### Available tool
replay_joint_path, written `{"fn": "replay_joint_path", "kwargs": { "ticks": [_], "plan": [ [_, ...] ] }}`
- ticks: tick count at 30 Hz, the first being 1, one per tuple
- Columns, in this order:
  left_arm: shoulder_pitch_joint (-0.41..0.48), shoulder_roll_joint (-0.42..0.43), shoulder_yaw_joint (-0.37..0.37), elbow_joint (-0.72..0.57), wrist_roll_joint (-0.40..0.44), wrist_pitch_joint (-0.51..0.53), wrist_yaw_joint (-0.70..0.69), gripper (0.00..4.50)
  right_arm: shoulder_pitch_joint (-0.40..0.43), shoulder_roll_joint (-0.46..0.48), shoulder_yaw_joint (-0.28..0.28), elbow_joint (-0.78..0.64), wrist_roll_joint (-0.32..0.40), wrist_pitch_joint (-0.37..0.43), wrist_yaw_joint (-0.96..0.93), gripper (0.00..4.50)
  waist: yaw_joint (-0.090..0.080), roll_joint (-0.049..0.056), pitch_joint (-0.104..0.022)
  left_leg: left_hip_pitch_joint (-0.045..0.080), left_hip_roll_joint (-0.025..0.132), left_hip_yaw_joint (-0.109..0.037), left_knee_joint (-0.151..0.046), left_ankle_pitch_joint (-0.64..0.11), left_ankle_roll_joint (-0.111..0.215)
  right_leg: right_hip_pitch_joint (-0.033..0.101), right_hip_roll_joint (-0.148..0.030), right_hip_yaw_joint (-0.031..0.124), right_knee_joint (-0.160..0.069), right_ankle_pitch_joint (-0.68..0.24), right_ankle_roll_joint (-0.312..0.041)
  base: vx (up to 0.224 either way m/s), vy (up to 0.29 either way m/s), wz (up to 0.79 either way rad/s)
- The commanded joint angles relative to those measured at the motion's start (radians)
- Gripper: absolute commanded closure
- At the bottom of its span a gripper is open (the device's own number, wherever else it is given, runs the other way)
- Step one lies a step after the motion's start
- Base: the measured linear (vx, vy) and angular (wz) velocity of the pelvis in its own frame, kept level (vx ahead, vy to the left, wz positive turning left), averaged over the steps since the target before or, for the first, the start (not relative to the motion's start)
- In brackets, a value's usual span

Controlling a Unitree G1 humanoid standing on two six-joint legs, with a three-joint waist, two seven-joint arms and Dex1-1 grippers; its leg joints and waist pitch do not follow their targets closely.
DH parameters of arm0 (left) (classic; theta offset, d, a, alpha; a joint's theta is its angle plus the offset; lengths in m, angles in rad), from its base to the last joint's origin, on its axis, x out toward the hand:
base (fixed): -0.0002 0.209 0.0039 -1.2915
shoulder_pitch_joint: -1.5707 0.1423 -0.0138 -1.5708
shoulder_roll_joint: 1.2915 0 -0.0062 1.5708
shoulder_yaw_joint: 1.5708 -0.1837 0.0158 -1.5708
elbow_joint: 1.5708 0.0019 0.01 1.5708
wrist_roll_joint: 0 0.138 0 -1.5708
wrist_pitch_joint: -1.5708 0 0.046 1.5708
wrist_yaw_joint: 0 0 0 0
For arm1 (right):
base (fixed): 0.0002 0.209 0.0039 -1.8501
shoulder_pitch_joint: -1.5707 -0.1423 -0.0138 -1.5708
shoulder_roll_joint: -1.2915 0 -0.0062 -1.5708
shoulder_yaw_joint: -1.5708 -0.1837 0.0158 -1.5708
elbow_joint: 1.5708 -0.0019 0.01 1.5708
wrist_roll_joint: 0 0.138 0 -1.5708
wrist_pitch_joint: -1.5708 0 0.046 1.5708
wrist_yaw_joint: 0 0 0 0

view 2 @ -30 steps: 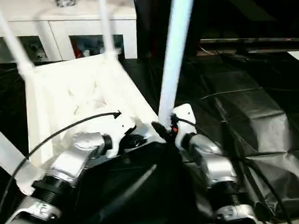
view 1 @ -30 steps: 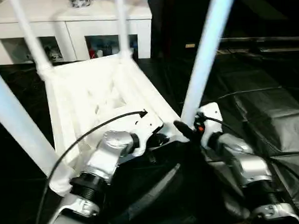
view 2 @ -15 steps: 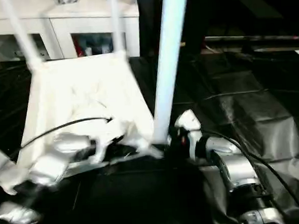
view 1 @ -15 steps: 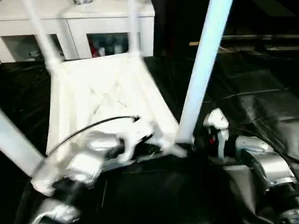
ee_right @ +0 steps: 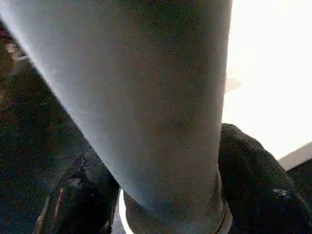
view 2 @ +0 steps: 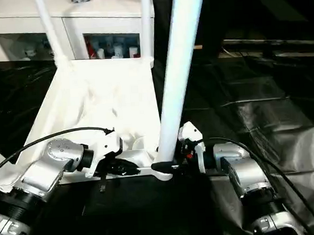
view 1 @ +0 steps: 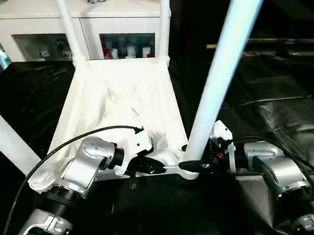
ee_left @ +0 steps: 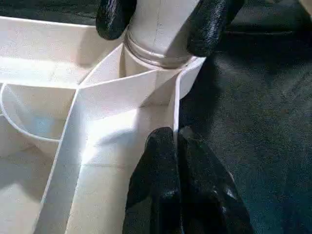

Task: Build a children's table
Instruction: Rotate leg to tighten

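1. We see the children's table (view 1: 121,106) lying upside down on black sheeting (view 1: 284,104), underside ribs facing up, legs pointing upward
2. Four legs stand in the corner sockets: two thin-looking far ones by the cabinet side, one at the near left edge (view 1: 6,140), one big near-right leg (view 1: 218,76) closest to us
3. Right gripper (view 2: 168,166): jaws wrapped around the base of the near-right leg just above its socket collar; the wrist view has a black finger (ee_right: 253,187) on each side of the leg; pinching it
4. Left gripper (view 1: 149,166): jaws pressed together, tips resting on the near rim of the tabletop underside, just beside the near-right corner socket; the wrist view shows the closed fingers (ee_left: 165,180) lying along a rib wall, with the other gripper's fingers on the leg base ahead
5. We can't tell whether anything thin sits between the left jaws; the rim wall runs right along them
6. Black cable (view 1: 89,136) arcs over the left forearm (view 1: 83,172)
7. White cabinet (view 1: 114,24) with glass-fronted compartments stands behind the table's far edge; small coloured items inside, too small to identify
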Motion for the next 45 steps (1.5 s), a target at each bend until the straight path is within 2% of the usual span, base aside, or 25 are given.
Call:
{"fn": "replay_joint_path", "kwargs": {
  "ticks": [1,2,4,5,6,7,8,11,13,14,15,16,19,22,23,24,25,26,29,32,36,40,42,44,45],
  "plan": [
    [-0.025,-0.023,0.019,0.017,0.021,0.013,0.09,4.5,0.019,0.041,0.026,0.018,-0.015,0.015,-0.047,1.99,-0.001,-0.002,-0.048,0.015,0.058,-0.023,-0.072,-0.207,0.04,0.039,-0.069,0.041,-0.067,-0.188,-0.249,0.0,0.0,0.0],
    [-0.026,-0.024,0.02,0.018,0.022,0.014,0.094,4.5,0.018,0.044,0.025,0.02,-0.017,0.014,-0.054,1.99,-0.003,-0.003,-0.046,0.016,0.058,-0.025,-0.075,-0.238,0.026,0.038,-0.069,0.041,-0.072,-0.245,-0.234,0.0,0.0,0.0],
    [-0.051,-0.088,0.059,0.069,0.045,0.044,0.248,4.5,0.006,0.12,-0.013,0.107,-0.073,-0.026,-0.29,2.1,-0.011,0.002,-0.042,0.017,0.057,-0.027,-0.078,-0.28,-0.002,0.032,-0.071,0.042,-0.079,-0.322,-0.211,0.0,0.0,0.0],
    [-0.058,-0.108,0.071,0.084,0.047,0.055,0.294,4.5,0.005,0.139,-0.022,0.125,-0.081,-0.029,-0.343,2.1,-0.018,-0.001,-0.04,0.02,0.053,-0.032,-0.079,-0.32,-0.021,0.029,-0.071,0.039,-0.088,-0.404,-0.188,0.0,0.0,0.0],
    [-0.058,-0.108,0.071,0.084,0.047,0.055,0.294,4.5,0.005,0.139,-0.022,0.125,-0.081,-0.029,-0.343,2.13,-0.02,-0.002,-0.04,0.018,0.053,-0.035,-0.08,-0.328,-0.028,0.033,-0.072,0.037,-0.089,-0.433,-0.174,-0.054,0.006,-0.08],
    [-0.075,-0.159,0.099,0.121,0.055,0.075,0.409,4.5,0.006,0.185,-0.042,0.148,-0.089,-0.019,-0.45,2.16,-0.025,0.004,-0.04,0.014,0.052,-0.038,-0.084,-0.341,-0.035,0.034,-0.07,0.036,-0.094,-0.459,-0.153,0.0,0.0,0.0],
    [-0.079,-0.178,0.105,0.129,0.058,0.084,0.445,4.5,0.006,0.205,-0.046,0.15,-0.093,-0.017,-0.487,2.2,-0.028,0.002,-0.04,0.017,0.052,-0.042,-0.084,-0.367,-0.039,0.03,-0.069,0.033,-0.097,-0.477,-0.142,0.0,0.0,0.0],
    [-0.081,-0.247,0.1,0.131,0.071,0.106,0.534,4.5,-0.01,0.28,-0.047,0.168,-0.121,-0.004,-0.617,2.2,-0.041,0.013,-0.039,0.021,0.048,-0.042,-0.083,-0.409,-0.038,0.02,-0.065,0.034,-0.106,-0.489,-0.135,0.0,0.0,0.0],
    [-0.08,-0.257,0.096,0.128,0.072,0.108,0.54,4.5,-0.016,0.29,-0.045,0.174,-0.126,-0.004,-0.633,2.2,-0.044,0.007,-0.04,0.021,0.046,-0.043,-0.082,-0.416,-0.033,0.02,-0.066,0.033,-0.11,-0.51,-0.127,0.0,0.0,0.0],
    [-0.075,-0.268,0.08,0.12,0.074,0.102,0.528,4.5,-0.022,0.299,-0.04,0.173,-0.12,-0.024,-0.605,1.94,-0.043,0.008,-0.04,0.021,0.045,-0.043,-0.08,-0.423,-0.02,0.018,-0.066,0.032,-0.115,-0.535,-0.114,0.0,0.0,0.0],
    [-0.074,-0.271,0.075,0.117,0.074,0.099,0.521,4.5,-0.023,0.3,-0.04,0.171,-0.117,-0.028,-0.597,1.68,-0.041,0.016,-0.04,0.023,0.046,-0.044,-0.081,-0.426,-0.019,0.017,-0.067,0.033,-0.116,-0.534,-0.113,0.0,0.0,0.0],
    [-0.072,-0.273,0.068,0.114,0.075,0.09,0.508,4.5,-0.025,0.304,-0.046,0.167,-0.102,-0.026,-0.575,1.68,-0.044,0.012,-0.04,0.02,0.046,-0.044,-0.082,-0.427,-0.017,0.018,-0.065,0.033,-0.116,-0.517,-0.114,0.0,0.0,0.0],
    [-0.071,-0.274,0.053,0.109,0.073,0.077,0.477,4.5,-0.029,0.304,-0.058,0.152,-0.072,-0.027,-0.528,1.49,-0.042,0.015,-0.043,0.017,0.05,-0.044,-0.086,-0.418,-0.009,0.022,-0.063,0.033,-0.109,-0.448,-0.136,0.0,0.0,0.0],
    [-0.064,-0.251,0.038,0.089,0.064,0.052,0.434,4.5,-0.012,0.23,-0.06,0.093,-0.056,-0.047,-0.441,1.32,-0.039,0.018,-0.047,0.016,0.052,-0.04,-0.086,-0.394,-0.001,0.029,-0.061,0.035,-0.101,-0.348,-0.167,0.0,0.0,0.0],
    [-0.06,-0.245,0.036,0.081,0.061,0.047,0.424,4.5,-0.003,0.198,-0.069,0.069,-0.043,-0.044,-0.411,1.32,-0.035,0.014,-0.049,0.012,0.054,-0.035,-0.083,-0.34,0.018,0.034,-0.061,0.038,-0.092,-0.263,-0.195,0.0,0.0,0.0],
    [-0.056,-0.24,0.035,0.071,0.058,0.053,0.417,4.5,0.003,0.161,-0.088,0.053,-0.032,-0.047,-0.389,1.32,-0.034,0.016,-0.049,0.012,0.053,-0.033,-0.082,-0.327,0.025,0.033,-0.062,0.038,-0.092,-0.252,-0.202,0.0,0.0,0.0],
    [-0.05,-0.237,0.034,0.061,0.056,0.049,0.409,4.5,0.001,0.118,-0.13,0.05,-0.016,-0.047,-0.385,1.32,-0.033,0.009,-0.048,0.013,0.053,-0.03,-0.081,-0.321,0.032,0.033,-0.063,0.038,-0.094,-0.258,-0.205,0.0,0.0,0.0],
    [-0.044,-0.235,0.036,0.05,0.054,0.052,0.404,4.5,-0.002,0.072,-0.175,0.05,0.002,-0.045,-0.378,1.32,-0.023,0.007,-0.052,0.016,0.053,-0.026,-0.072,-0.281,0.053,0.036,-0.066,0.039,-0.091,-0.242,-0.217,0.0,0.0,0.0],
    [-0.034,-0.231,0.038,0.035,0.052,0.055,0.399,4.5,-0.001,0.006,-0.232,0.041,0.032,-0.031,-0.344,1.32,-0.014,0.005,-0.054,0.01,0.051,-0.022,-0.067,-0.22,0.076,0.041,-0.065,0.04,-0.085,-0.198,-0.228,0.0,0.0,0.0],
    [0.005,-0.222,0.036,-0.017,0.028,0.042,0.363,4.5,0.039,-0.124,-0.275,-0.003,0.064,-0.016,-0.218,1.32,0.003,-0.002,-0.057,0.005,0.055,-0.02,-0.059,-0.123,0.131,0.048,-0.065,0.036,-0.069,-0.088,-0.253,0.0,0.0,0.0],
    [0.042,-0.207,0.029,-0.06,0.026,0.035,0.354,4.5,0.085,-0.194,-0.291,-0.058,0.092,0.002,-0.154,1.32,0.009,-0.006,-0.054,0.001,0.052,-0.019,-0.055,-0.105,0.15,0.05,-0.066,0.035,-0.068,-0.102,-0.251,0.0,0.0,0.0],
    [0.065,-0.216,0.054,-0.098,0.015,0.012,0.395,4.5,0.134,-0.216,-0.273,-0.13,0.135,0.05,-0.104,1.32,0.0,-0.022,-0.046,0.003,0.052,-0.019,-0.057,-0.184,0.134,0.041,-0.065,0.032,-0.087,-0.295,-0.197,0.0,0.0,0.0],
    [0.095,-0.218,0.068,-0.177,-0.005,0.026,0.396,4.5,0.172,-0.212,-0.234,-0.184,0.157,0.077,-0.065,1.32,0.001,-0.014,-0.045,0.002,0.056,-0.024,-0.061,-0.193,0.117,0.039,-0.066,0.033,-0.088,-0.331,-0.179,0.0,0.0,0.0],
    [0.124,-0.208,0.068,-0.246,-0.006,0.06,0.395,4.06,0.187,-0.194,-0.205,-0.209,0.16,0.086,-0.057,1.19,-0.003,-0.015,-0.048,-0.001,0.058,-0.025,-0.061,-0.18,0.116,0.039,-0.066,0.034,-0.083,-0.301,-0.183,0.0,0.0,0.0],
    [0.125,-0.207,0.068,-0.249,-0.006,0.062,0.396,4.06,0.187,-0.193,-0.204,-0.21,0.16,0.087,-0.057,1.19,-0.002,-0.011,-0.05,-0.002,0.057,-0.025,-0.06,-0.169,0.114,0.04,-0.066,0.034,-0.078,-0.281,-0.191,0.0,0.0,0.0]
  ]
}}
